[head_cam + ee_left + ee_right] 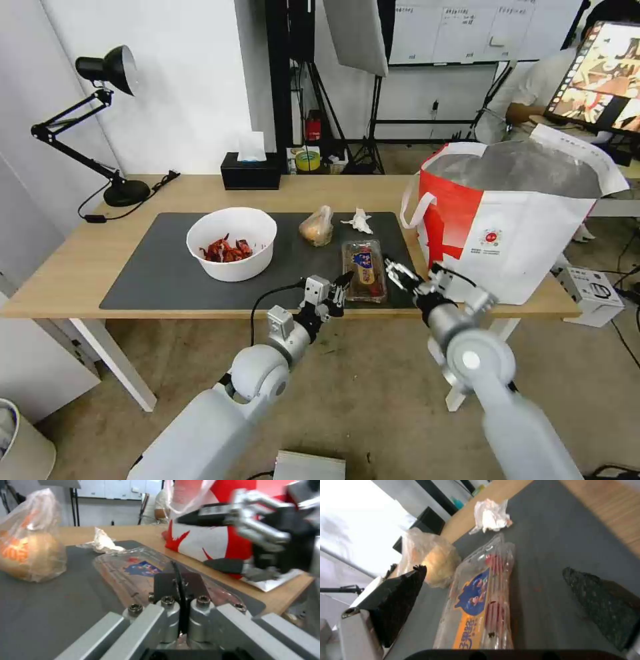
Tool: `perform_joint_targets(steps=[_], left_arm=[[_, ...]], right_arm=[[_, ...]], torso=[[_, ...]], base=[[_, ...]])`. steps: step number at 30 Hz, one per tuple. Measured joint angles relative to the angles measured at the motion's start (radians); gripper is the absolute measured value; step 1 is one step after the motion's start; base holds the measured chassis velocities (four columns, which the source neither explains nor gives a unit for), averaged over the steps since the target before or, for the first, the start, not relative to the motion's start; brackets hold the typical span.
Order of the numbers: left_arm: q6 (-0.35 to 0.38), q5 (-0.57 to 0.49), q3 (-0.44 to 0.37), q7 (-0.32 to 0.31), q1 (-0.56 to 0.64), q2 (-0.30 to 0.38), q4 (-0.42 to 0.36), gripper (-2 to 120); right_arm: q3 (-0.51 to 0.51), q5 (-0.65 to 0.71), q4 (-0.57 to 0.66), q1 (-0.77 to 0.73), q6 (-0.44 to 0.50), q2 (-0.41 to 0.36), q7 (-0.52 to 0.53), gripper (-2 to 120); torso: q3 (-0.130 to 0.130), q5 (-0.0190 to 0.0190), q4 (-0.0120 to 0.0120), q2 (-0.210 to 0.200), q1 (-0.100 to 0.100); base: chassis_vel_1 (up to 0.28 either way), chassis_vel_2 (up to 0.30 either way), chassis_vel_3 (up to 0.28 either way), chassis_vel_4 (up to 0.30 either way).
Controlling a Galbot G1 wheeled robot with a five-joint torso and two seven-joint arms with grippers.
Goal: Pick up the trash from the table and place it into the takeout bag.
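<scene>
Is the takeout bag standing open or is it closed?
Open: the takeout bag stands upright on the table, its silver lining visible through its top.

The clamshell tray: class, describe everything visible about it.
The clamshell tray is clear, thin plastic, closed, with a blue and orange label. It lies flat on the grey mat near the table's front edge, between the left claw and the open right claw. Neither touches it.

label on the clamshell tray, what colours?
Blue with an orange band on the clear tray; clearest in the right wrist view.
</scene>
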Motion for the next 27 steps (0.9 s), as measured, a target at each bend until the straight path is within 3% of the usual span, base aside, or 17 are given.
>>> perform_joint_targets(steps=[14, 27], left_arm=[[-0.05, 0.163, 0.042, 0.065, -0.001, -0.043, 0.077, 0], [-0.068, 0.193, 0.028, 0.076, 0.001, -0.053, 0.111, 0]], right_arm=[[-0.035, -0.001, -0.072, 0.062, -0.027, 0.081, 0.046, 100], [-0.045, -0.002, -0.107, 0.09, -0.045, 0.105, 0.054, 100]], torso=[[0.0, 0.0, -0.0002, 0.0, 0.0], [0.0, 0.0, -0.0002, 0.0, 0.0]], base=[[0.0, 0.0, 0.0, 0.0], [0.0, 0.0, 0.0, 0.0]])
